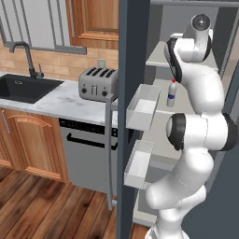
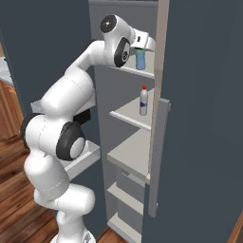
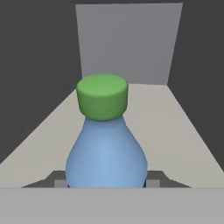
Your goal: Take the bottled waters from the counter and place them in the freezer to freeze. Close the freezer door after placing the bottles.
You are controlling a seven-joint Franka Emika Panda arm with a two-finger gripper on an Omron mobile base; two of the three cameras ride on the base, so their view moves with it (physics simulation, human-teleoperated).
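The tool (image 2: 140, 53) is clamped on the green-capped bottle (image 3: 105, 144), held upright just over the upper freezer shelf (image 2: 142, 72). Light, thin-walled and slick, it likely dents if squeezed; the body grip below the shoulder suits it. The red-capped bottle (image 2: 144, 101) stands one shelf below the tool.

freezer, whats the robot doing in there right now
The arm reaches into the open freezer, and its pincer is shut on the green-capped bottle, holding it at an upper shelf. The red-capped bottle already stands upright on the shelf below. The freezer door is wide open, so closing it is yet to be done.
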